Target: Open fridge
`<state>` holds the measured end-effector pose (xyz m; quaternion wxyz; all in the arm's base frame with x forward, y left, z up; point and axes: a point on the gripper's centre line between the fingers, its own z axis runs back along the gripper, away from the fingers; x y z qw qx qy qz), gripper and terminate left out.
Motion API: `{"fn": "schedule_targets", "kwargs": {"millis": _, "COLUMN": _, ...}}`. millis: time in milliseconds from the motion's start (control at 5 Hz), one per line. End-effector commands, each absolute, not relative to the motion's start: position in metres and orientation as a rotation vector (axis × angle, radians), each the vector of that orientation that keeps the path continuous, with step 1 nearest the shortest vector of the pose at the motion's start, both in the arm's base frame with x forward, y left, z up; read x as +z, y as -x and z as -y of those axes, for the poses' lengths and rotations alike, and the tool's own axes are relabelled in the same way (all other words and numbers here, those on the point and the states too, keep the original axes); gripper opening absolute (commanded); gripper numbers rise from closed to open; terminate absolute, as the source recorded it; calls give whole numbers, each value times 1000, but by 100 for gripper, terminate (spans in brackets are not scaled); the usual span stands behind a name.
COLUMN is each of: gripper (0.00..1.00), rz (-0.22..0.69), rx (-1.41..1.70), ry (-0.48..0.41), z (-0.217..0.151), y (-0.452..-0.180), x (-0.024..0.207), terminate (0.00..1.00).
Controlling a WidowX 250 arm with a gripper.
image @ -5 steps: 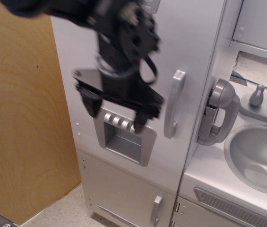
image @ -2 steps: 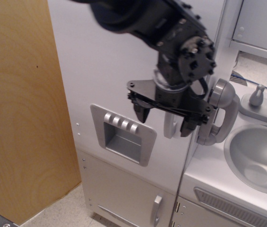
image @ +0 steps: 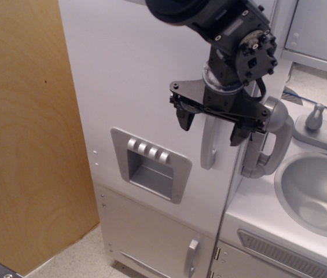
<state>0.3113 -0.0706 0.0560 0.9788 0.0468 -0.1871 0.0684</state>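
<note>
End effector (image: 212, 128): black, two-fingered, jaws spread wide and holding nothing; hangs in front of the upper part of the long handle (image: 209, 146), one finger to each side. Contact with the handle cannot be told.

Fridge (image: 146, 87): tall, white, at the left end of the toy kitchen, beside the wooden panel (image: 24, 133). Big door appears shut. Recessed dispenser (image: 150, 167) with four buttons sits left of the handle; small lower door (image: 151, 237) below.

Phone handset (image: 270, 139): grey, mounted just right of the handle, near the right-hand finger.

Sink (image: 316, 194): at the right edge of the surface, with faucet behind.

Risks, judged: right-hand finger may catch the handset on closing, given the narrow gap; jaws may close in front of the handle and slip off when pulling; pulling off the hinge arc may tip the light unit.
</note>
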Motion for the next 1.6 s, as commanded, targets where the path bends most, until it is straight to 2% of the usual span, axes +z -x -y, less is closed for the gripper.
{"fn": "schedule_targets", "kwargs": {"millis": 0, "gripper": 100, "rz": 432, "rx": 73, "ry": -69, "z": 57, "y": -325, "x": 71, "terminate": 0}}
{"fn": "schedule_targets", "kwargs": {"millis": 200, "gripper": 0, "rz": 415, "rx": 51, "ry": -18, "z": 57, "y": -323, "x": 73, "terminate": 0}}
{"fn": "schedule_targets", "kwargs": {"millis": 600, "gripper": 0, "rz": 453, "rx": 35, "ry": -29, "z": 54, "y": -301, "x": 75, "terminate": 0}}
{"fn": "schedule_targets", "kwargs": {"millis": 1000, "gripper": 0, "rz": 435, "rx": 1, "ry": -15, "z": 46, "y": -262, "x": 76, "terminate": 0}}
{"fn": "schedule_targets", "kwargs": {"millis": 1200, "gripper": 0, "rz": 394, "rx": -40, "ry": -37, "z": 35, "y": -235, "x": 72, "terminate": 0}}
{"fn": "schedule_targets", "kwargs": {"millis": 1400, "gripper": 100, "rz": 344, "rx": -31, "ry": -121, "z": 24, "y": -211, "x": 76, "terminate": 0}}
